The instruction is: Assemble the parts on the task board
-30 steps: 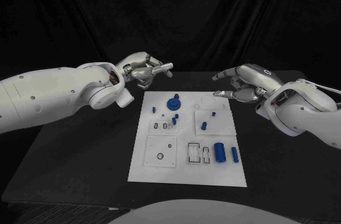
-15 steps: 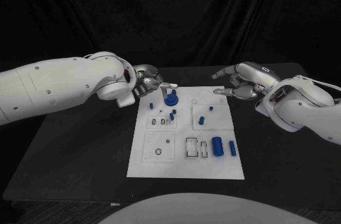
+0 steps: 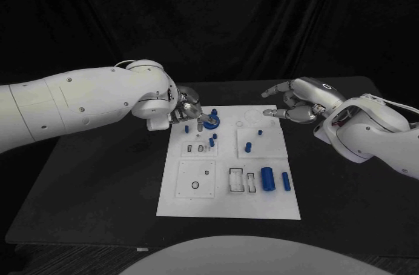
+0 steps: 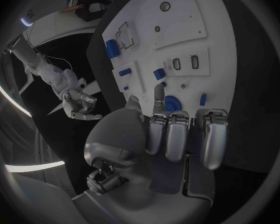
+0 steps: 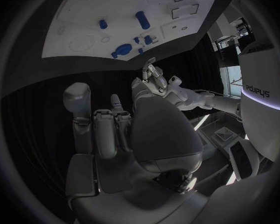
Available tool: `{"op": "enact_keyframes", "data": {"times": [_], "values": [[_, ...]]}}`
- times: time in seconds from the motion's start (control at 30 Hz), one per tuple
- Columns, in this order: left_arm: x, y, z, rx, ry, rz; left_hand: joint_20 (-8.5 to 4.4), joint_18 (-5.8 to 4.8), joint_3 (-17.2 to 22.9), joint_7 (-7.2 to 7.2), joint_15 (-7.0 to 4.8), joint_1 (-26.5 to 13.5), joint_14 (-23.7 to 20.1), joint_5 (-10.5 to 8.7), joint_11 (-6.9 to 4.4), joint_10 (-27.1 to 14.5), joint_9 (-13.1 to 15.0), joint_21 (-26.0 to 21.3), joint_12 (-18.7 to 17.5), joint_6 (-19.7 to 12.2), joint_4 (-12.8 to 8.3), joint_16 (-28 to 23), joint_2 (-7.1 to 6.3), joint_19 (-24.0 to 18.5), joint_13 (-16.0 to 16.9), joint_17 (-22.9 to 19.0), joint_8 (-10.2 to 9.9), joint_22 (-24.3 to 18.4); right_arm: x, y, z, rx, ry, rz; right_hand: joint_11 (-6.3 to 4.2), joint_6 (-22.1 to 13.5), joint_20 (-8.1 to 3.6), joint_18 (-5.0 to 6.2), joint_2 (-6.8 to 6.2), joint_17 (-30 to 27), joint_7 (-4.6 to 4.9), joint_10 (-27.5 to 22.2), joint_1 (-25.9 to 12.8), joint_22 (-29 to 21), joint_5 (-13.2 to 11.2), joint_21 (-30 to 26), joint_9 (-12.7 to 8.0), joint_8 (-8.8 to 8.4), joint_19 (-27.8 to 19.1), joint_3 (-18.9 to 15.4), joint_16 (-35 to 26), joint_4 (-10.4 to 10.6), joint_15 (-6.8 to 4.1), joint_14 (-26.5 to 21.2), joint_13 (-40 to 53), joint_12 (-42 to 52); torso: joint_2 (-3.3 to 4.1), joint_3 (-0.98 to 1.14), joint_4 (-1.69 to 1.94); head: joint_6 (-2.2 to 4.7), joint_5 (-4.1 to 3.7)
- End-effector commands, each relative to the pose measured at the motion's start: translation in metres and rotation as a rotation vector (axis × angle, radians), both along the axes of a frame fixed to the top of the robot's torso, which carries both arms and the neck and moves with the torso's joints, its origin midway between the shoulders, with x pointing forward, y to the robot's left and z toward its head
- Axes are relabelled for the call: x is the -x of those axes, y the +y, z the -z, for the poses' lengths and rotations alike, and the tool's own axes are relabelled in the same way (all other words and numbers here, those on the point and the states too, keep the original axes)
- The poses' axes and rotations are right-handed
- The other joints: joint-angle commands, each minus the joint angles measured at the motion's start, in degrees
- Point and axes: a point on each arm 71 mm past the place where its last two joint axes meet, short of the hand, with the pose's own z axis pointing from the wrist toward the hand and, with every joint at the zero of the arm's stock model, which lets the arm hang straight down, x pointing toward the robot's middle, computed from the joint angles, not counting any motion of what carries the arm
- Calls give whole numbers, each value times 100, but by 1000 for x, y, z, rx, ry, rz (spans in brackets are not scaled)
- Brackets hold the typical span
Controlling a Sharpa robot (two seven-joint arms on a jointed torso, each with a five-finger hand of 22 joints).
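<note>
You see the white task board (image 3: pixel 229 193) lying in the middle of the black table (image 3: pixel 96 184), and everything here is placed against it. At the board's far left corner, the left hand (image 3: pixel 191 109) reaches in over the edge, its fingertips (image 4: pixel 159 90) still well above a round blue part (image 3: pixel 211 122); from the left wrist view a fingertip overlaps the part's rim, but the hand does not grip it. Off the board's far right corner, the right hand (image 3: pixel 298 102) hovers above the table with its fingers apart and slightly curled, holding nothing. On the board itself, a small blue peg (image 3: pixel 186 129) stands just beside the round part, toward the left edge. Two more short blue pegs (image 3: pixel 211 140) sit near the board's middle, and another pair (image 3: pixel 249 146) stands on the raised square plate right of centre. Toward the near right side, a thick blue cylinder (image 3: pixel 267 179) lies beside a thinner blue rod (image 3: pixel 286 181), the two close together but apart.
</note>
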Motion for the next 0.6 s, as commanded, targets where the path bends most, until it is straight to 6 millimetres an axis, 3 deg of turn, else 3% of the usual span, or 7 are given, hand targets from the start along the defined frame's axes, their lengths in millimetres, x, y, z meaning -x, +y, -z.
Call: {"op": "enact_keyframes", "data": {"times": [0.03, 0.2, 0.33, 0.6], "values": [[2, 1, 3, -77, 48, 22, -49, -110, 51, -25, -49, 60, 605, -70, -62, 598, 50, -9, 19, 22, -86, 15, -27, 26, 1497, 1505, -56, 1014, 0, -2, 2, -3, 0, 13, -15, 15, -15, -34, 59, 1203, -12, 191, 15, 623, 21, -19, -5, -21, 24, 7, 0, -26, -19, 437, 1199, 7, -1, -5, 9, 1, 24], [1, -3, 6, -95, 66, 35, -66, -106, 109, -52, -66, -33, 605, -160, -82, 598, 160, -20, 19, 140, -78, 15, -11, 17, 1497, 1505, -56, 1004, 0, -4, 4, -1, 2, 18, -14, 18, -15, -34, 63, 1204, -9, 189, 12, 622, 36, -25, -6, -21, 22, 5, 2, -24, -18, 438, 1197, 5, 0, -8, 13, 1, 49], [1, -9, 9, -96, 72, 45, -73, -100, 131, -61, -73, -72, 605, -131, -90, 598, 209, -31, 19, 159, -71, 15, -4, -6, 1497, 1505, -57, 985, 0, -6, 5, 0, 5, 19, -13, 22, -16, -33, 71, 1203, -6, 187, 11, 620, 62, -31, -6, -21, 19, 4, 1, -24, -17, 437, 1196, 4, 0, -12, 10, 1, 114], [0, -18, 19, -90, 87, 59, -84, -89, 204, -71, -83, -86, 605, -43, -100, 598, 283, -52, 19, 151, -94, 15, 22, -50, 1497, 1505, -91, 949, 0, -6, 5, 0, 4, 19, -12, 23, -16, -33, 73, 1204, -5, 191, 12, 620, 71, -33, -7, -21, 18, 4, 2, -26, -17, 437, 1199, 7, 1, -7, 8, 1, 134]]}}
